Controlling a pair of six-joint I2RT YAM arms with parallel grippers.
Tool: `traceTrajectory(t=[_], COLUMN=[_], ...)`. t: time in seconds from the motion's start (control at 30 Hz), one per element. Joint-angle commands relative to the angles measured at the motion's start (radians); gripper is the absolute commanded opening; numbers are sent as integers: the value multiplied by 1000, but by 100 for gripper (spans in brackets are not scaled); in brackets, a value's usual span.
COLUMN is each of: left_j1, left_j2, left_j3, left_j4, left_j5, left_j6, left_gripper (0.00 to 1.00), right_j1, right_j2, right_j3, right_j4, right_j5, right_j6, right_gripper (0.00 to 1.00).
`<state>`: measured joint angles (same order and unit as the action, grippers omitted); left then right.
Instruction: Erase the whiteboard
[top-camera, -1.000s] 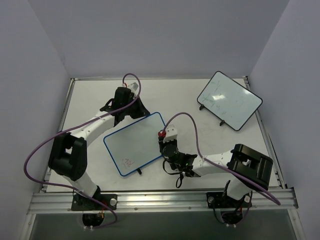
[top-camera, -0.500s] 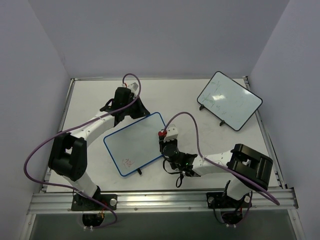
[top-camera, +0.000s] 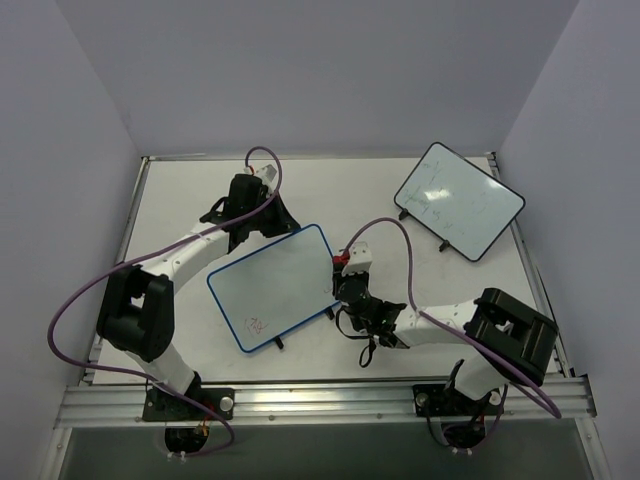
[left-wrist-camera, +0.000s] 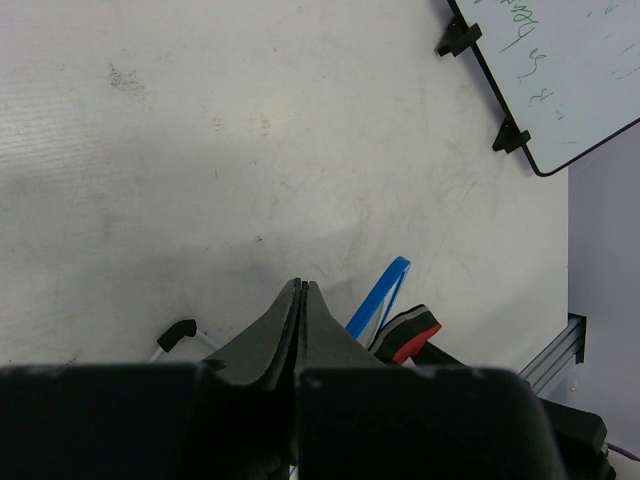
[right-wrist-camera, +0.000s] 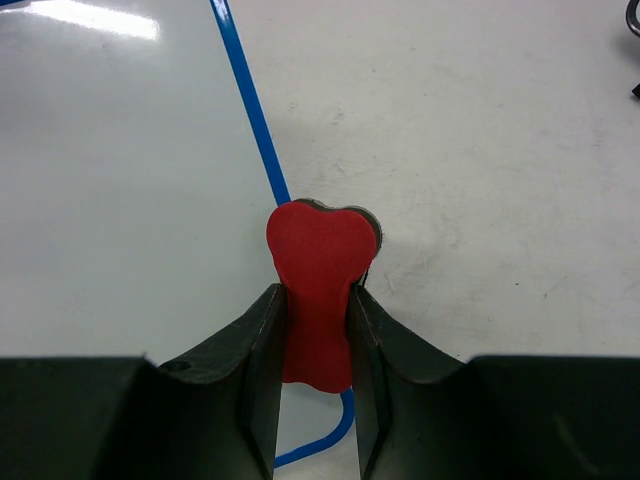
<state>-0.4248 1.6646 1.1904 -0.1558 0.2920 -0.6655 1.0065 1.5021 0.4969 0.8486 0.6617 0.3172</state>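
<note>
Top external view: right gripper (top-camera: 344, 266), squeezing the red foam eraser (right-wrist-camera: 318, 250), slides toward 3 o'clock onto the rim of the blue-rimmed white rectangular whiteboard (top-camera: 275, 280) mid-desk (top-camera: 180, 190). Red scribbles (top-camera: 257, 325) at its 7 o'clock corner survive. Left gripper (left-wrist-camera: 301, 300) is pinched closed.

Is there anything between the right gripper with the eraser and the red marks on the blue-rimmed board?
Nothing visible. The right gripper holds the eraser at the whiteboard's right rim, and only bare white surface lies between it and the red marks.
</note>
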Motion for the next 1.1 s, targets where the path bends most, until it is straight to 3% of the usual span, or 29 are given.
traceTrajectory(t=[0.0, 0.43, 0.7, 1.07], left_j1=[-12, -12, -12, -12], left_j2=[-34, -34, -31, -31], left_j3=[2, 0, 2, 3], left_j4=[25, 30, 30, 32], left_j5=[24, 27, 26, 26], left_j6=[9, 9, 9, 9], left_gripper=[2, 2, 2, 2], right_j1=[30, 172, 172, 100], right_j2=[24, 110, 136, 44], right_j3=[8, 104, 135, 20], right_j4=[21, 10, -10, -3], right_j5=[-2, 21, 32, 64], right_j6=[20, 23, 10, 49], right_gripper=[0, 0, 0, 0])
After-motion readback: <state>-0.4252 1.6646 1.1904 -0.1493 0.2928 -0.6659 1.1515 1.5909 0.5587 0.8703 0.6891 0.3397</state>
